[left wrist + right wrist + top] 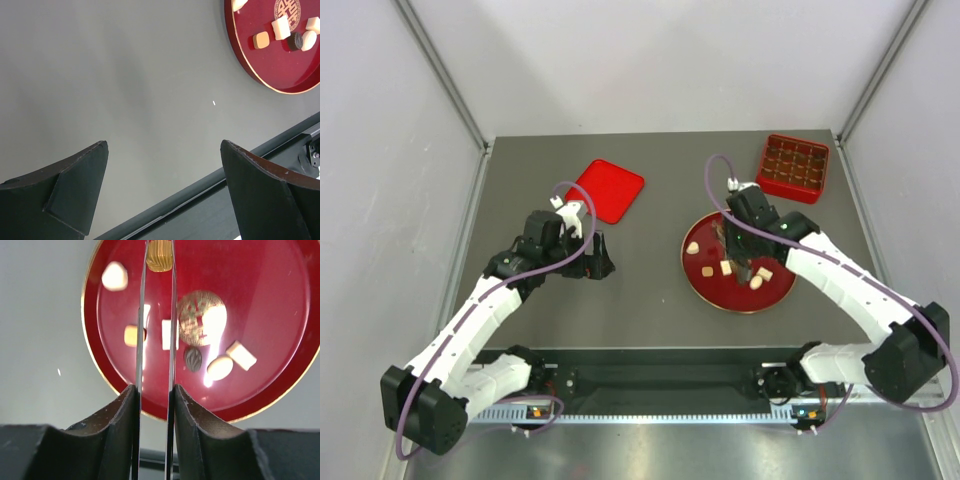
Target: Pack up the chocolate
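The right gripper (154,397) has its jaws clamped on the tongs (173,315), pressing the blades toward each other. The tong tips bracket one ridged tan chocolate (159,255) close to the rim of the plate (280,300). Contact on both sides looks likely, but lift cannot be confirmed. Six other pieces lie loose on the plate. The left gripper (165,165) has its jaws wide apart, holding nothing, over the table (125,75).

Handling: the pieces are judged light, rigid and brittle (glossy, so probably slippery against metal). Grip across the widest opposite sides at mid-height, with moderate squeeze only. Excess force may chip a piece or shoot it sideways. The destination is presumably the box (792,168).
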Available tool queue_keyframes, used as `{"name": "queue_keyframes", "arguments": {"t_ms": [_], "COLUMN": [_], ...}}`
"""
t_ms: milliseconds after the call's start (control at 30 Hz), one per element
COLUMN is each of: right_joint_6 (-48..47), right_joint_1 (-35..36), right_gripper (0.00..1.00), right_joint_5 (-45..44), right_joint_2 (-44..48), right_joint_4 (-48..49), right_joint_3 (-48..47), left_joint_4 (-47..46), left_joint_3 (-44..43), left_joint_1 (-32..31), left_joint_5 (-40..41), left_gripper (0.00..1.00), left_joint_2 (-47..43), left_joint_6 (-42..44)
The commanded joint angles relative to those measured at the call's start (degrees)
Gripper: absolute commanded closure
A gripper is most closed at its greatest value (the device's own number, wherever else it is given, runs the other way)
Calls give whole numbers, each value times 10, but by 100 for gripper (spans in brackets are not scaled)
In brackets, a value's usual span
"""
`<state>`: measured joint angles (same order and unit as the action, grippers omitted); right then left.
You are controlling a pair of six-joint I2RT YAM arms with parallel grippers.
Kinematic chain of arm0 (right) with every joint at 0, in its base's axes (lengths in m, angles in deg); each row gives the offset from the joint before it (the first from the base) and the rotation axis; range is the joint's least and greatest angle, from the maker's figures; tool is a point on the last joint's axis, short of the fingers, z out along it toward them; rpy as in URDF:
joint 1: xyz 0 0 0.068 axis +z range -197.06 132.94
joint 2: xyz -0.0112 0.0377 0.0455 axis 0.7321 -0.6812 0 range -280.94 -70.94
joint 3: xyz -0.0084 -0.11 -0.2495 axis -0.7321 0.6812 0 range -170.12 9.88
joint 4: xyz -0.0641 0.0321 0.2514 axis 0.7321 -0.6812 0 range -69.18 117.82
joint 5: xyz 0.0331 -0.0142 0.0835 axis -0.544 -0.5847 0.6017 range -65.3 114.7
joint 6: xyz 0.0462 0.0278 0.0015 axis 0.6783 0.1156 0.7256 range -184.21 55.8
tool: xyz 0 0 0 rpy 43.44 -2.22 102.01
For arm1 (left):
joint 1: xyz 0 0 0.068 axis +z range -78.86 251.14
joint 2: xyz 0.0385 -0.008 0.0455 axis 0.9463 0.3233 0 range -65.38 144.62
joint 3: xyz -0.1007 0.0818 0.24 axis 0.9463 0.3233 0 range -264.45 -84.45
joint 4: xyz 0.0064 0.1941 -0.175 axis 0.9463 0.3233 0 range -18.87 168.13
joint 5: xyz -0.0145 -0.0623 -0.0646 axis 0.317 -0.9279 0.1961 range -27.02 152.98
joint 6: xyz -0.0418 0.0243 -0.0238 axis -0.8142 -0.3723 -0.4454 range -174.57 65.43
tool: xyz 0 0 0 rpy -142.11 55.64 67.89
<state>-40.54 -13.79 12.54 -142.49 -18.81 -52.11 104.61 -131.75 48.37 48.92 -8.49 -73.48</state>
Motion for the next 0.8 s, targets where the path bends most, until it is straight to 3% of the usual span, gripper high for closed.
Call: {"name": "queue_keyframes", "arguments": {"t_ms": [0,467,767], "right_joint_6": [-24,-71,-88], "right_joint_1": [-29,-267,-348], "right_gripper": [68,68,69], "right_joint_5": [-14,-34,-54], "right_joint_2": [-20,-136,-242], "right_joint_4": [9,56,102], "right_joint_3": [-61,-218,-300], "left_joint_4": [-14,-14,-15], "left_joint_3": [2,3,3], "left_joint_1": [-2,-2,-3], "left_joint_5": [-2,-7,-4], "left_gripper": [1,1,1], "left_joint_2": [-4,-5,-5], "left_joint_6": [1,2,2]}}
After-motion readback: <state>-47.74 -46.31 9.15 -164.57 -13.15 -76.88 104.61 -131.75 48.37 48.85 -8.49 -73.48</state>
